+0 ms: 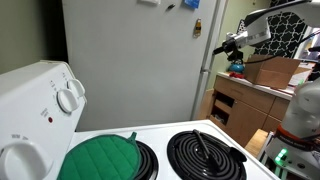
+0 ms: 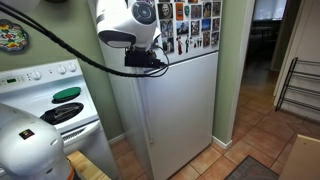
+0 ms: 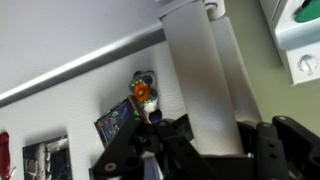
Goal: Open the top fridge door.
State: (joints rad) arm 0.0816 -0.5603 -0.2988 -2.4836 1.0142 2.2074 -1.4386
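The top fridge door (image 2: 196, 30) is the upper white panel covered in magnets, and it looks closed against the fridge body. In an exterior view it shows only edge-on (image 1: 208, 45). My gripper (image 2: 152, 60) is at the door's lower corner on the stove side, also seen from the side (image 1: 230, 43). In the wrist view the jaws (image 3: 203, 135) are shut beside a white vertical handle bar (image 3: 192, 70). The magnet-covered door face (image 3: 85, 105) lies behind the handle.
The fridge's broad grey side wall (image 1: 130, 60) faces a white stove with a green pot holder (image 1: 100, 158) and coil burners (image 1: 205, 155). The lower fridge door (image 2: 185, 115) sits below. Wooden cabinet drawers (image 1: 235, 105) and a cluttered counter stand beyond the fridge.
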